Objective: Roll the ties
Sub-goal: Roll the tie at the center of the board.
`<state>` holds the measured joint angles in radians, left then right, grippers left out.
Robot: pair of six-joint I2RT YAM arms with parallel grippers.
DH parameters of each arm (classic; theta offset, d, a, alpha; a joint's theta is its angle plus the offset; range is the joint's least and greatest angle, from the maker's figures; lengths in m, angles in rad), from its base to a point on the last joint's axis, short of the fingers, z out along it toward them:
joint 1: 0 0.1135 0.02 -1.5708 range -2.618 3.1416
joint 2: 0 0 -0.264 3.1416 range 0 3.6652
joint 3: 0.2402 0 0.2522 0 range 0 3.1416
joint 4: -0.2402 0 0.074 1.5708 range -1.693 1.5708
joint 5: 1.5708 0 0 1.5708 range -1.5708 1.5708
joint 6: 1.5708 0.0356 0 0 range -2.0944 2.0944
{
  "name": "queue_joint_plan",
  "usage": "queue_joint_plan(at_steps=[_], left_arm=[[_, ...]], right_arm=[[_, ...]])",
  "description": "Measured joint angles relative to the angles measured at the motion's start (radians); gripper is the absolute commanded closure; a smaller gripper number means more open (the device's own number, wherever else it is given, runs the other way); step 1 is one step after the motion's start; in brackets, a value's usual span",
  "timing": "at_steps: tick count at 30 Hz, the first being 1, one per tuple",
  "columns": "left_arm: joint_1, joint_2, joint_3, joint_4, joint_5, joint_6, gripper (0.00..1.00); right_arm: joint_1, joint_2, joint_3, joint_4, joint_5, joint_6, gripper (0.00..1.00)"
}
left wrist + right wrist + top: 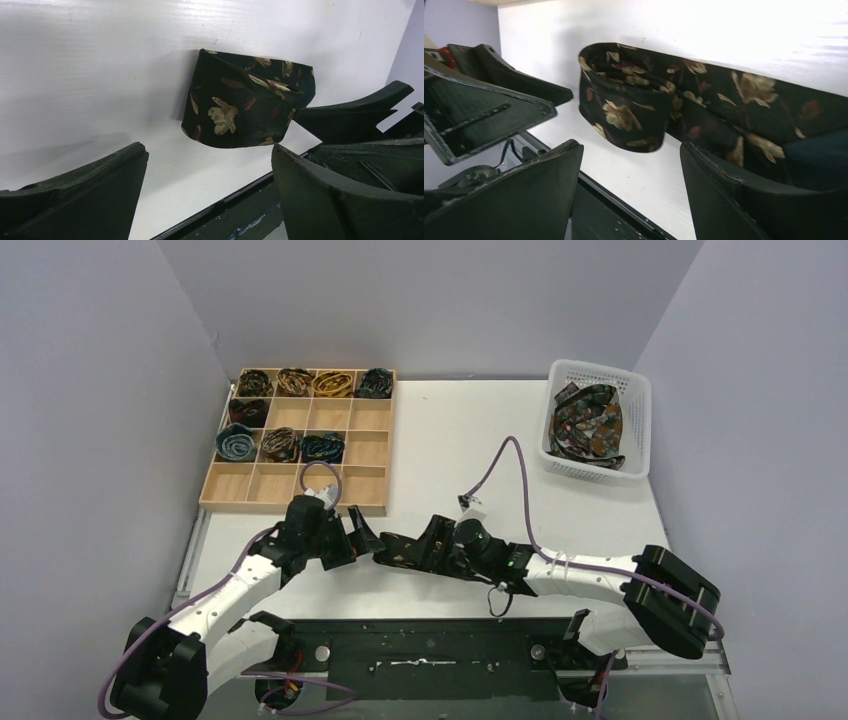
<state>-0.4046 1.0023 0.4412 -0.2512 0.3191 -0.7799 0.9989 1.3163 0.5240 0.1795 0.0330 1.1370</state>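
A: Far left first?
B: Wooden tray (366, 452) of square compartments, at the back left of the white table (450, 430). Holds eight rolled ties (295, 382): four across the far row, one under them at the left end, three in the third row.
A: Any brand or lettering to read?
B: Cannot make any out; too small and soft in all three views.
A: Next, the left gripper (358, 536) (209, 150)?
B: Sits low over the table, just in front of the tray. Spread wide, released, gripping nothing; points toward the tie without touching it.
A: And the tie itself?
B: Dark tie (394, 551) (240, 102) with gold and rust leaves. Lies on the table between the two grippers, near the front edge. Curls at its left end into a loose loop standing on edge; runs on as a flat strip to the right.
A: Right gripper (416, 544) (630, 146)?
B: Hangs low over that strip, facing the left gripper. Jaws apart, not clenched on anything. Frames the loop between the fingertips in the wrist view; one finger (734, 200) overlaps the strip, contact hard to judge.
A: Far right?
B: White plastic basket (600, 368) at the back right corner, well apart from both arms. Contains a loose heap of ties (590, 425), dark with coloured prints.
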Motion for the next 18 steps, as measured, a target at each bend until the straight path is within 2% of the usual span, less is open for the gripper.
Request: queue_joint_plan(at_steps=[6, 10, 18], left_arm=[[0.001, 0.015, 0.0, 0.012, 0.015, 0.003, 0.11], [0.001, 0.017, 0.0, 0.019, 0.021, 0.004, 0.12], [0.001, 0.054, -0.028, 0.084, 0.068, 0.003, 0.12]], right_arm=[[-0.039, 0.034, 0.03, 0.02, -0.057, 0.003, 0.37], [-0.066, 0.054, 0.03, 0.027, -0.095, 0.005, 0.51], [-0.105, 0.099, 0.029, 0.069, -0.18, 0.009, 0.58]])
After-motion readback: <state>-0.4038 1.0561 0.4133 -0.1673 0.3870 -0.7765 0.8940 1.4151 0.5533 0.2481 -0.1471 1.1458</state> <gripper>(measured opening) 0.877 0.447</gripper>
